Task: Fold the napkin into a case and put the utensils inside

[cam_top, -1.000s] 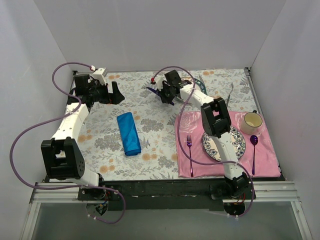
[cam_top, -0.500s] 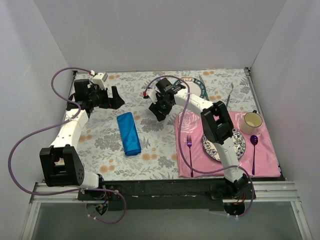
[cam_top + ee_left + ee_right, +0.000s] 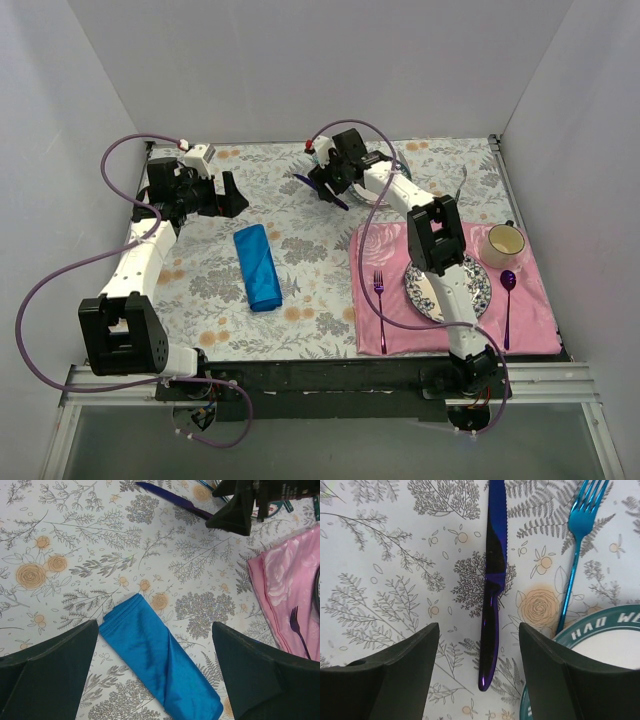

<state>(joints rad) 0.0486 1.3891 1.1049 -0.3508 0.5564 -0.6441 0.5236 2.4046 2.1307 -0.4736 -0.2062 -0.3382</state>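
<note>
Beneath the right tool [image 3: 479,632] — jaws wide — lay the knife [image 3: 492,580], beside the fork [image 3: 577,545]; the left tool [image 3: 155,626] gaped above the napkin [image 3: 160,665].

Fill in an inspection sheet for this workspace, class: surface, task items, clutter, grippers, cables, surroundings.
Surface: floral tablecloth, flat.
Job's things: blue napkin folded narrow; purple knife and light-blue fork loose beside a teal-rimmed plate.
Clutter: pink placemat carrying patterned plate, magenta fork, mug, spoon.
Grippers: left gripper and right gripper open, empty; right above the knife.
Cables: purple cables loop off both arms.
Surroundings: plain walls on three sides.
</note>
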